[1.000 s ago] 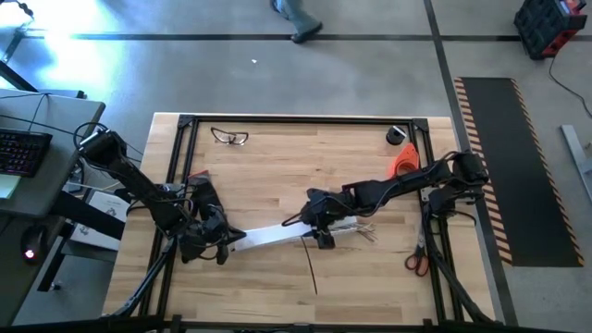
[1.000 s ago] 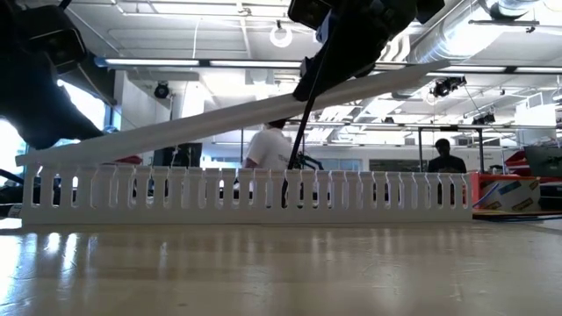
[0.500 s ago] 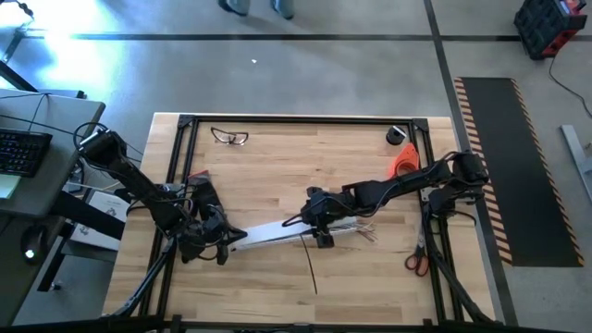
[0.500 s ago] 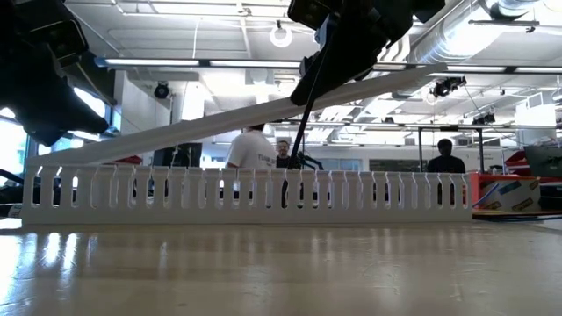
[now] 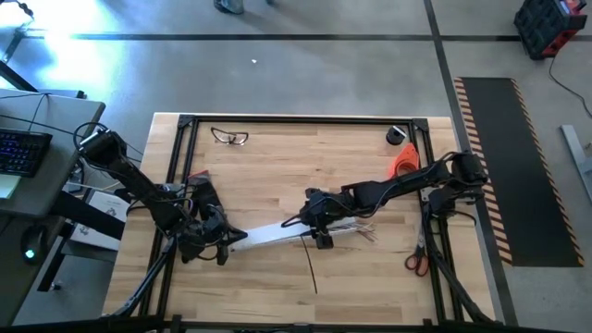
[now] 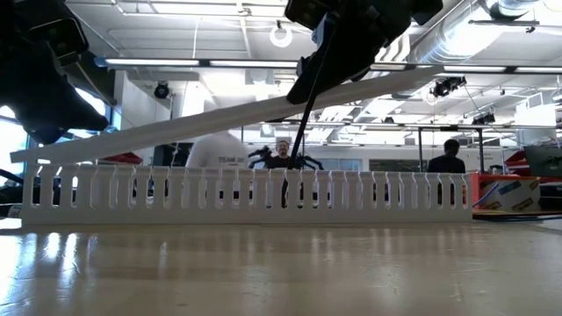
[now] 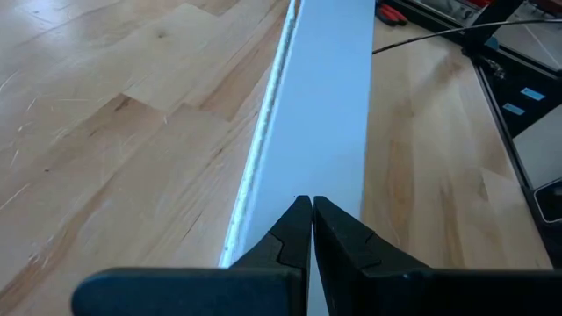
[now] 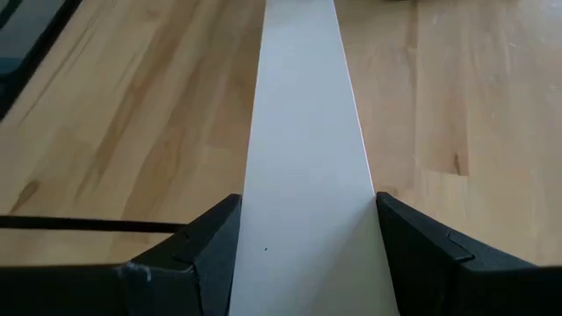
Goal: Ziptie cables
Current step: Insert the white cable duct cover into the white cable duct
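The right pincer (image 8: 303, 254) grips the white lid (image 8: 303, 132) by its two sides. The left pincer (image 7: 312, 230), squeezed together, rests at the lid's other end. The cables (image 5: 356, 229) lie on the surface (image 5: 277, 166) by the right pincer, the ziptie (image 5: 313, 273) just beside.

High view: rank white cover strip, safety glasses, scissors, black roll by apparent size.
1. white cover strip, longest by far
2. safety glasses and scissors: look about alike, not ranked
3. black roll, smallest
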Robot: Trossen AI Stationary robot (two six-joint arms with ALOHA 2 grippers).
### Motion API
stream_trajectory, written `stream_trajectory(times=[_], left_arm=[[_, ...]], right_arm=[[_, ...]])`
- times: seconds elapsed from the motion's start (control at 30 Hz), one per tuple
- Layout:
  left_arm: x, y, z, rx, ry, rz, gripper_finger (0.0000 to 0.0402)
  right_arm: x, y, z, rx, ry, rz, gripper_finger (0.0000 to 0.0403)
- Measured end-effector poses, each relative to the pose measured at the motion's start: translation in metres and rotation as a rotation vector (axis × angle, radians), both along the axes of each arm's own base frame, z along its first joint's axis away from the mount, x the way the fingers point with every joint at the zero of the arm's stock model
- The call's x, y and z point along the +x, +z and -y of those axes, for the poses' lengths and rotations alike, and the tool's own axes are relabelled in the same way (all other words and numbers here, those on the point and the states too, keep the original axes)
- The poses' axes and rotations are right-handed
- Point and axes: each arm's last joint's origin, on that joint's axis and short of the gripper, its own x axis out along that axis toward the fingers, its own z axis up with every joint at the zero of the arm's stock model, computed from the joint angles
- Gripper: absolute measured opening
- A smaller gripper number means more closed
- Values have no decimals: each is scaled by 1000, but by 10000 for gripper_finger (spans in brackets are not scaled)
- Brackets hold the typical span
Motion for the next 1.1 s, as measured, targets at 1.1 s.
stream_trajectory(times=[1.1], left_arm=[[0,0,0,2,3,2,0]], right_arm=[[-1,-1,2,-66,-31,-7,205]])
